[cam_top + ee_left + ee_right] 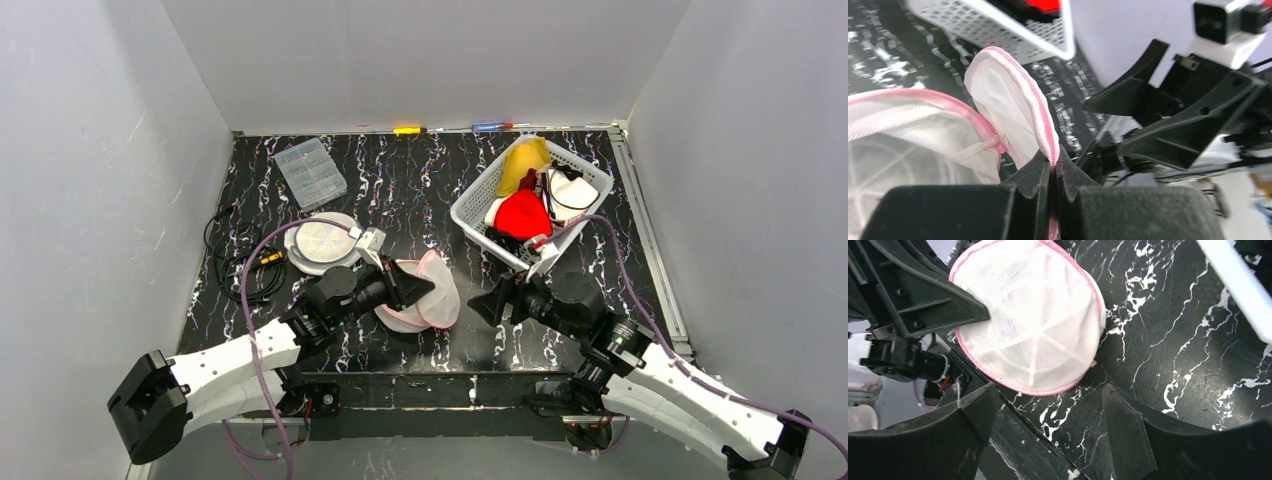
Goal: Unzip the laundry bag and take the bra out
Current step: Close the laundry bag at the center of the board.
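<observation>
Near the front-centre of the black marbled table [400,190], a white mesh laundry bag [438,305] w/ pink trim is seen, lying btwn the two grippers. The left gripper [1054,165] is closed tight, jaws pinched on the pink zip edge of a flap that is held up off the rest of the bag. In the right wrist view the bag's domed side [1033,320] is shown w/ white ribs, the left gripper's tip pressed at its edge. The right gripper [1048,390] is spread wide w/ nothing held, its fingers either side of the bag's near rim, just short of it; contact can't be told. No bra can be made out through the mesh. A white basket [470,205] of red, yellow & white items is set behind the right arm, apart from the bag. Far left: a clear compartment box [310,172], a round white dish [320,240] & a coiled black cable [235,255].
</observation>
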Motion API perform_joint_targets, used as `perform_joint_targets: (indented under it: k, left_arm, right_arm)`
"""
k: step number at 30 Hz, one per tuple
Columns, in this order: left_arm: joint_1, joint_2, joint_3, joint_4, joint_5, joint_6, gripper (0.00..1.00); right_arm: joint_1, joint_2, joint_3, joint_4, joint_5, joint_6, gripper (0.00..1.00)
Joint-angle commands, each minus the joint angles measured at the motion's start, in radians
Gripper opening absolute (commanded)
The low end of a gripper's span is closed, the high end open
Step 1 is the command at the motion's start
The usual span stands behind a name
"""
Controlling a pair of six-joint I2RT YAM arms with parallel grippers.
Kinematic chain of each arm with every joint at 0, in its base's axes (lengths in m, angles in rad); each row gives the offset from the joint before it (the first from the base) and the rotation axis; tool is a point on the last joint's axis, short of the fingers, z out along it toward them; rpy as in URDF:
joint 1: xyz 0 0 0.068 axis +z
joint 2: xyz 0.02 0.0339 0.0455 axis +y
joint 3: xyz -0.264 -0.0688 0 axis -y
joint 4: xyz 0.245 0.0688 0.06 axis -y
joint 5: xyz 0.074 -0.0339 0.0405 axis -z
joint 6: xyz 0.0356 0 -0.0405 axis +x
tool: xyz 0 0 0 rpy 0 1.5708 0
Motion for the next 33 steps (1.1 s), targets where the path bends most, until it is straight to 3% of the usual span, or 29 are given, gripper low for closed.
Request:
perform_joint_targets:
  k: [1,9,20,25,33]
  left_arm:
    - [0.016,0.040,0.037,0.250,0.159,-0.176,0.00]
    - [0.006,0.151,0.040,0.403,0.169,-0.293,0.00]
    - [0.046,0.226,-0.001,0.266,0.114,-0.156,0.01]
    - [0.061,0.219,0.025,0.137,0.090,-0.077,0.11]
    - [0.065,0.198,0.039,-0.027,0.045,-0.018,0.46]
  right_arm:
    - [-0.003,-0.109,0.026,0.013,0.057,-0.022,0.84]
    - [-0.003,-0.217,0.109,-0.126,0.097,-0.080,0.86]
    - [-0.004,-0.219,0.076,-0.133,0.061,-0.063,0.87]
    - [-0.002,-0.208,0.069,-0.128,0.054,-0.060,0.87]
    - [-0.003,-0.198,0.058,-0.118,0.047,-0.052,0.87]
